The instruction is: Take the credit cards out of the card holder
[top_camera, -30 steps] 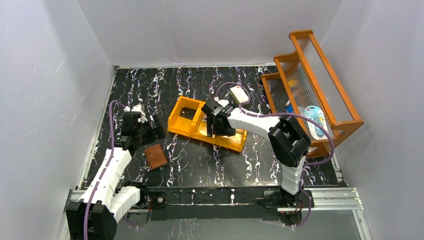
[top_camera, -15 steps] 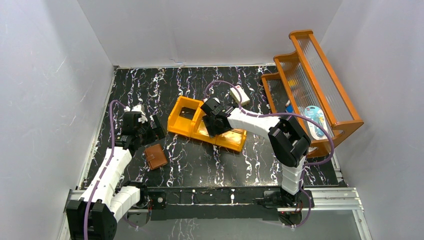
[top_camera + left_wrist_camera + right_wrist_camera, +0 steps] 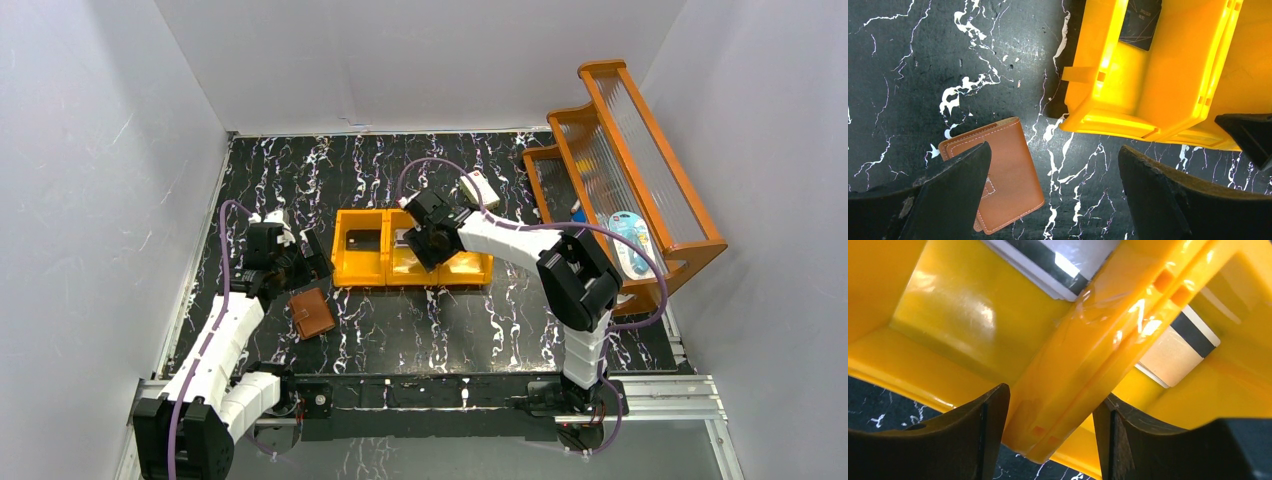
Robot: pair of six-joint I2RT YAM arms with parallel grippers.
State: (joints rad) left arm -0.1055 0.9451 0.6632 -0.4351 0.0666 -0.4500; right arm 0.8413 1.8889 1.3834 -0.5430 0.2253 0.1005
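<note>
right jaws pinch the divider wall of the orange tray [image 3: 470, 270], fingers [image 3: 948, 440] either side and pressed to the plastic. that grip looks meant to drag or square the tray, not pick a card
left jaws wide, nothing in them, hanging over the card holder [image 3: 1013, 165]. reads as standby
card holder lies folded shut, flat on the desk [image 3: 908, 60], near-left, close to the tray corner but apart
credit cards [image 3: 362, 240] sit in the tray: black card [image 3: 1140, 22] in the left compartment, silver cards [image 3: 1068, 255] one each side of the gripped divider
can't see inside the holder. my guess: emptying done or nearly, tray tidy-up in hand
risk: slick wall slipping out of the pinch
</note>
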